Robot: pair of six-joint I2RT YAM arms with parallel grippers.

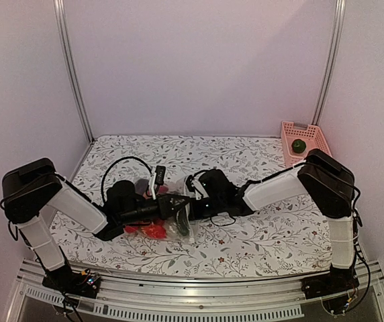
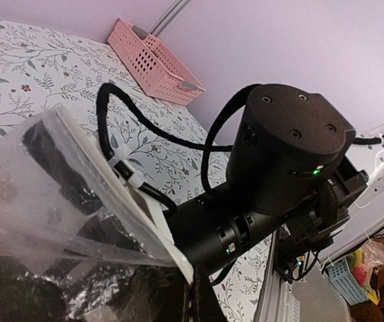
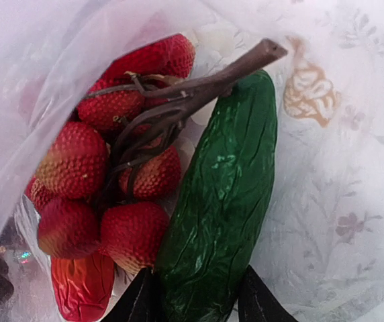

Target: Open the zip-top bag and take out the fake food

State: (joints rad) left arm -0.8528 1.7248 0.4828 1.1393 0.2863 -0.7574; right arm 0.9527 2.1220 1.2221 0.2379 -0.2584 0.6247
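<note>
Floral worktop (image 1: 266, 235) with a pink basket (image 1: 303, 141) in its far right corner, well apart from the work. The bag (image 1: 178, 225) lies near the front edge, and the left pincer (image 1: 173, 202) is clenched, apparently on its rim. The right pincer (image 3: 199, 303) is inside the bag, its fingers (image 3: 138, 302) pinching the near end of the cucumber (image 3: 222, 194), beside the red fruits (image 3: 105, 174). To do this well, firm the pinch and draw straight back along the cucumber through the mouth. Hold the rim taut so the stem (image 3: 199, 84) lying across the cucumber's tip doesn't snag.
</note>
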